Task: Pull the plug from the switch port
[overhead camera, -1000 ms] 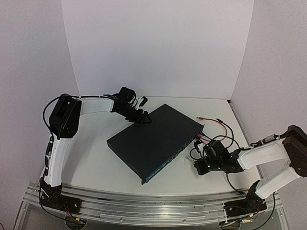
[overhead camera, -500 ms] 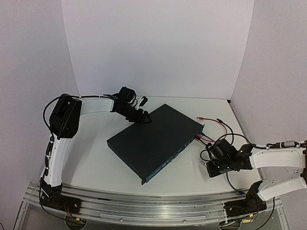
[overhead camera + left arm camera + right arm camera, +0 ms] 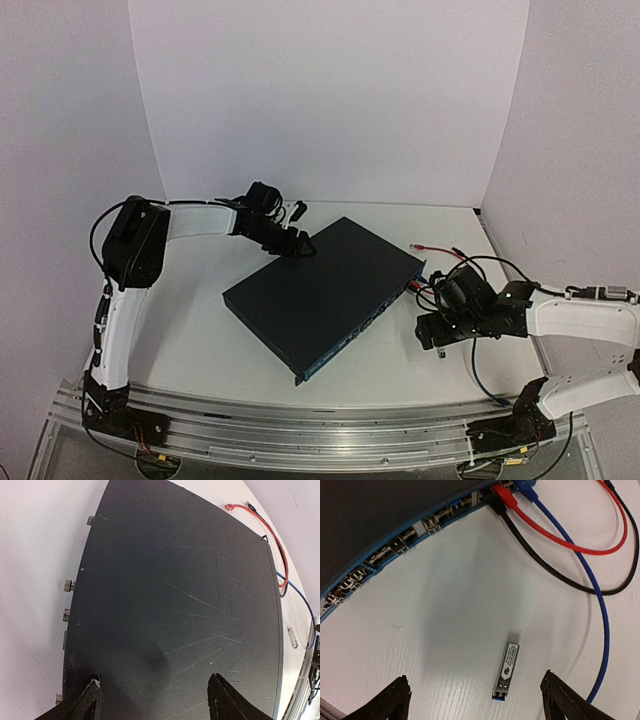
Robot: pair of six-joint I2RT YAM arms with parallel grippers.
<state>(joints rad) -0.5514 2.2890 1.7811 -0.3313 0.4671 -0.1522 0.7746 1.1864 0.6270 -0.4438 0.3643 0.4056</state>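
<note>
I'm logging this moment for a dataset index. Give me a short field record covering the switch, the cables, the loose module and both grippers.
switch: flat on the table, port face towards the right arm
cables: red cable, black cable and blue cable meet the port face at one end
transceiver module: loose on the table, apart from the switch
left gripper: open, over the switch's top
right gripper: open, above the module, holding nothing

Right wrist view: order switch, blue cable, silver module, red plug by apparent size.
1. switch, though cropped by the frame
2. blue cable
3. silver module
4. red plug, near the top edge; its rank against the module is unsure
</note>
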